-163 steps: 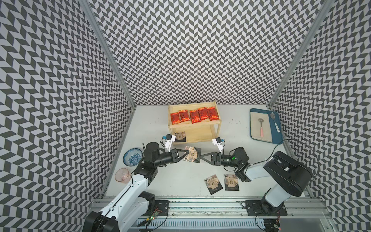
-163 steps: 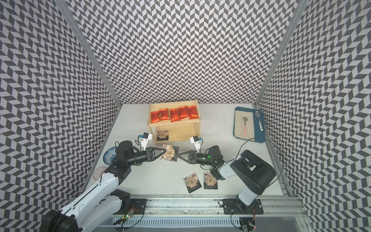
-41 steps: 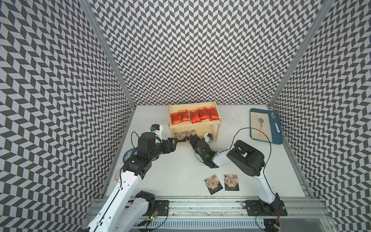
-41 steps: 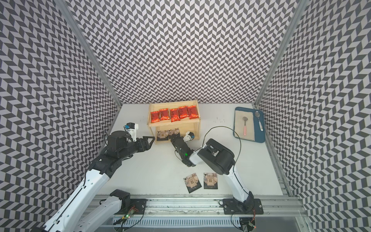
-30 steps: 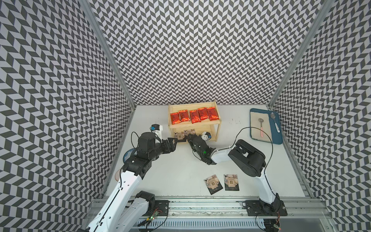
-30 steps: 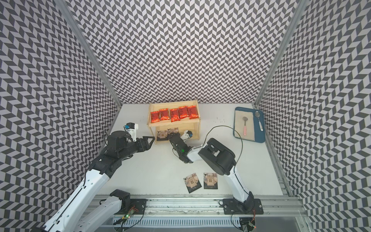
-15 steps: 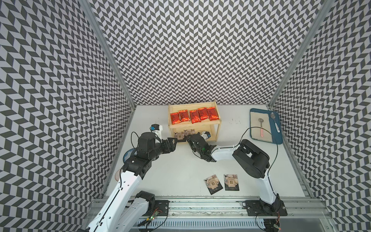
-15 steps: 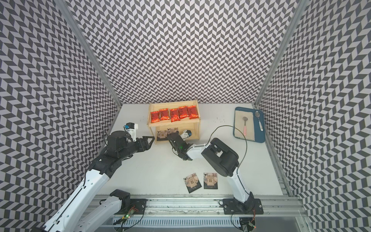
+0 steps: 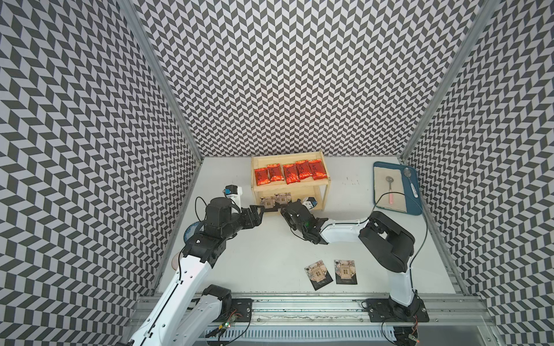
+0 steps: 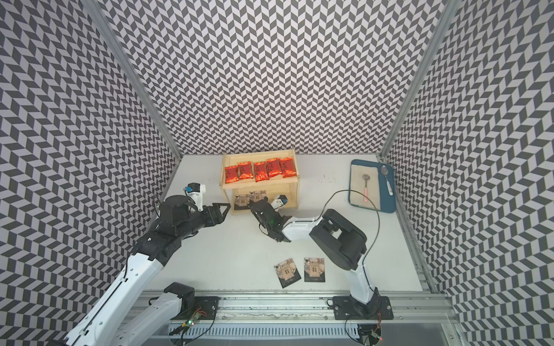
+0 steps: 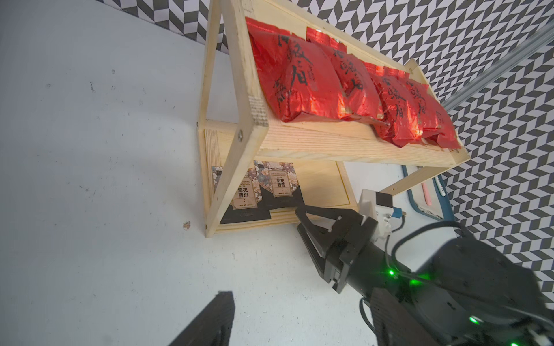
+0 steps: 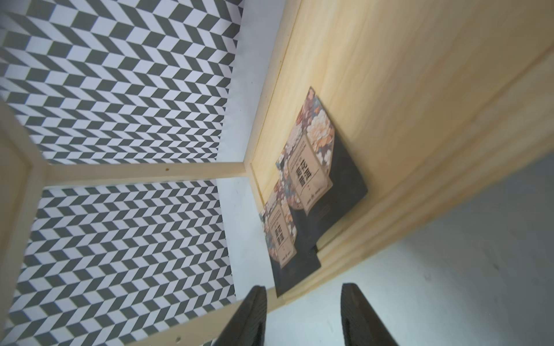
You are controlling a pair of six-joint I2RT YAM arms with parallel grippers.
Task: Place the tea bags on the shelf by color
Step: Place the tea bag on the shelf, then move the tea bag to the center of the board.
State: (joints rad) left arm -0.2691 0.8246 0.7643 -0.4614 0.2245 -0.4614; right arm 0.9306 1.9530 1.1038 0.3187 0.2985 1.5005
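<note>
One white table (image 9: 254, 254), bearing everything listed.
One shelf (image 9: 292, 189), pale wood, two tiers, standing at the back of the table.
One blue tray (image 9: 419, 200), well apart from the shelf, at the robot's right.
One left gripper (image 9: 259, 211), jaws spread wide and empty, level with the lower tier's left corner but outside it.
One right gripper (image 12: 302, 317), jaws parted about halfway, nothing between them; the tips sit at the lower tier's front edge, just beside the packets, contact unclear.
Five red sachets (image 9: 289, 173), in a row on the top board.
Two black packets (image 11: 263, 188), overlapping, flat on the lower tier's left part.
Two loose black packets (image 9: 345, 271), side by side on the table's near side.
</note>
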